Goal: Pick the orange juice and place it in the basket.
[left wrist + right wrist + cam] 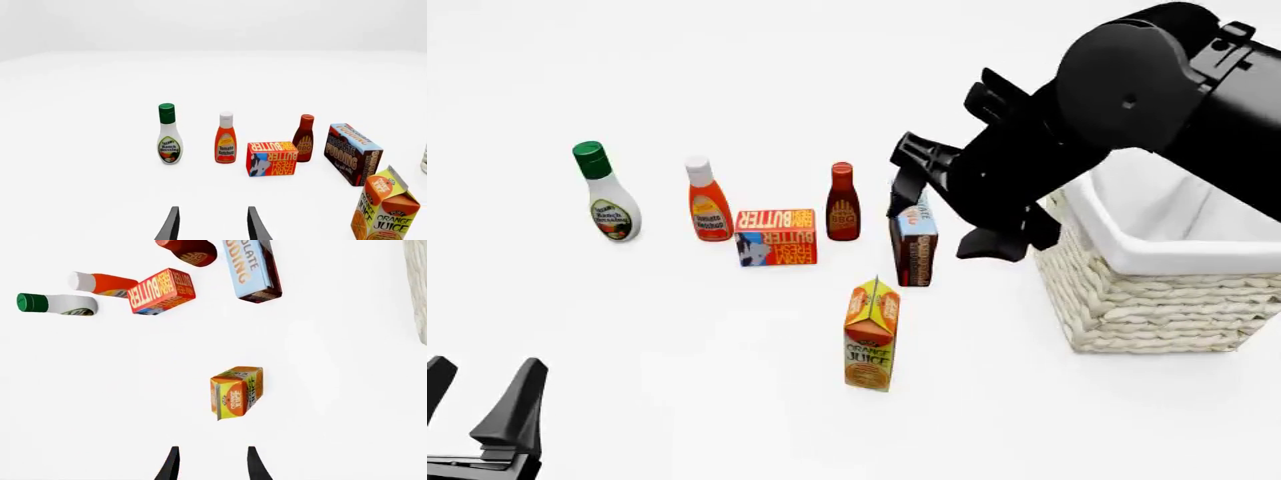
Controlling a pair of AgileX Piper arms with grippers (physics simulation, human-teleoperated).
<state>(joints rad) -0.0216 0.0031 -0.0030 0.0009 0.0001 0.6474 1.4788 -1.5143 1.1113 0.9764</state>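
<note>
The orange juice [872, 335] is a tall orange and yellow gable-top carton standing upright on the white table, left of the basket [1154, 295]. The basket is large, cream wicker with a white lining. My right gripper [905, 182] hangs open and empty high above the table, behind the carton. In the right wrist view the carton's top [237, 391] lies ahead of the open gripper [213, 465]. My left gripper [474, 388] is open and empty at the near left, far from the carton. In the left wrist view [213, 225] the carton [385, 210] shows off to one side.
Behind the carton stand a ranch dressing bottle [603, 195], a ketchup bottle [707, 205], a butter box [775, 237], a BBQ sauce bottle [843, 203] and a chocolate pudding box [914, 250]. The right arm [1148, 90] reaches over the basket's left side.
</note>
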